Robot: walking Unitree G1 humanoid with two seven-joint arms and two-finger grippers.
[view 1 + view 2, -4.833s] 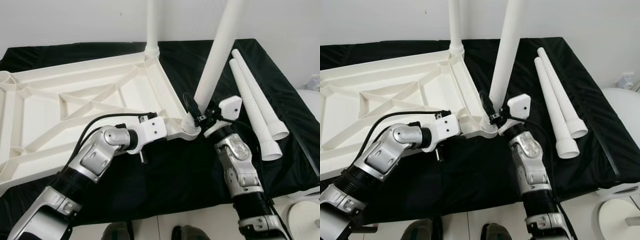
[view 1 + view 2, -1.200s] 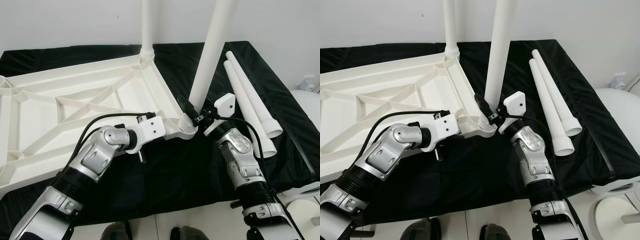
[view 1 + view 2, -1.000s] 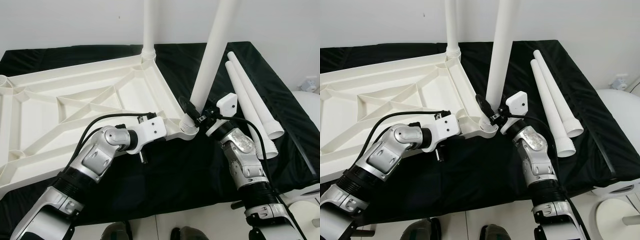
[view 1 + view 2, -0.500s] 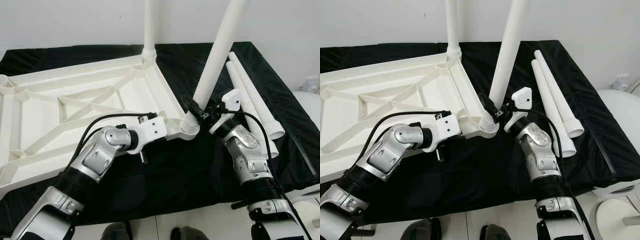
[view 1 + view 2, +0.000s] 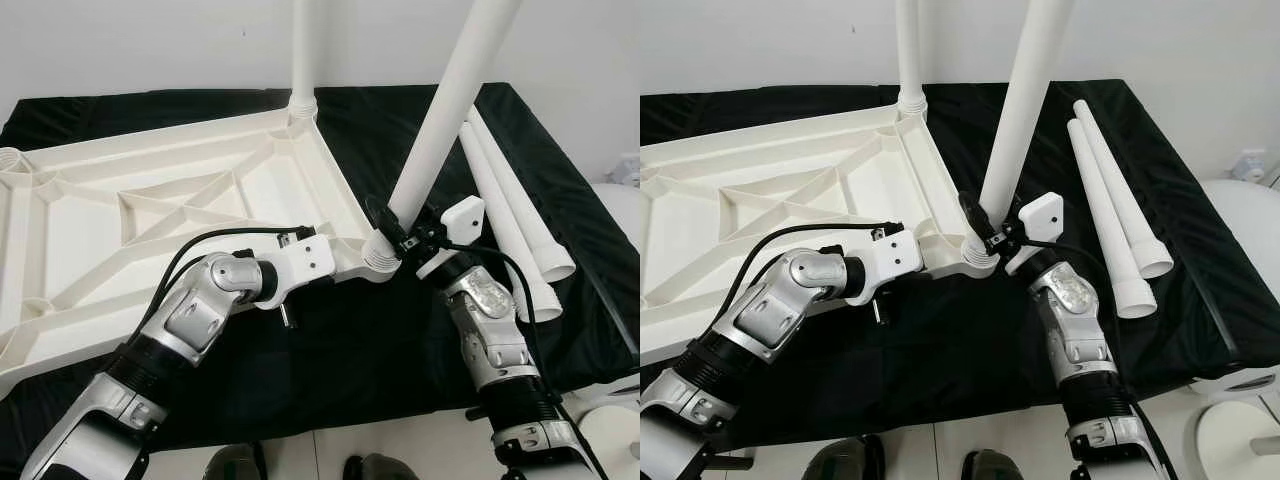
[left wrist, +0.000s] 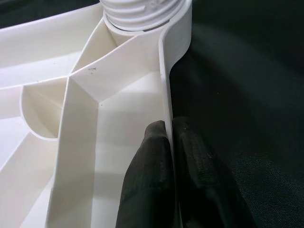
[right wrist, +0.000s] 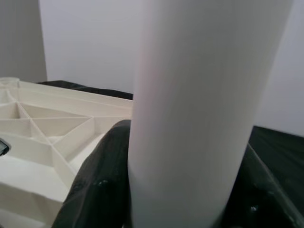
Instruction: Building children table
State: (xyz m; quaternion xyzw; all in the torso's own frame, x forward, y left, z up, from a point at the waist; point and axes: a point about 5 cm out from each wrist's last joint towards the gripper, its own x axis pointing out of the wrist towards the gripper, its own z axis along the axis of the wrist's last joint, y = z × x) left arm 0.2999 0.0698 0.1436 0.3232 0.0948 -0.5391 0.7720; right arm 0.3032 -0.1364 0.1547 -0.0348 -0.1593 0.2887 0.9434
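My right pincer (image 5: 398, 232) grips the leaning table leg (image 5: 442, 118) in its corner socket (image 5: 378, 256); my left pincer (image 6: 172, 142) pinches the tabletop rim (image 6: 166, 85).

Smooth white plastic tabletop (image 5: 150, 215), matt black cloth (image 5: 400, 350)
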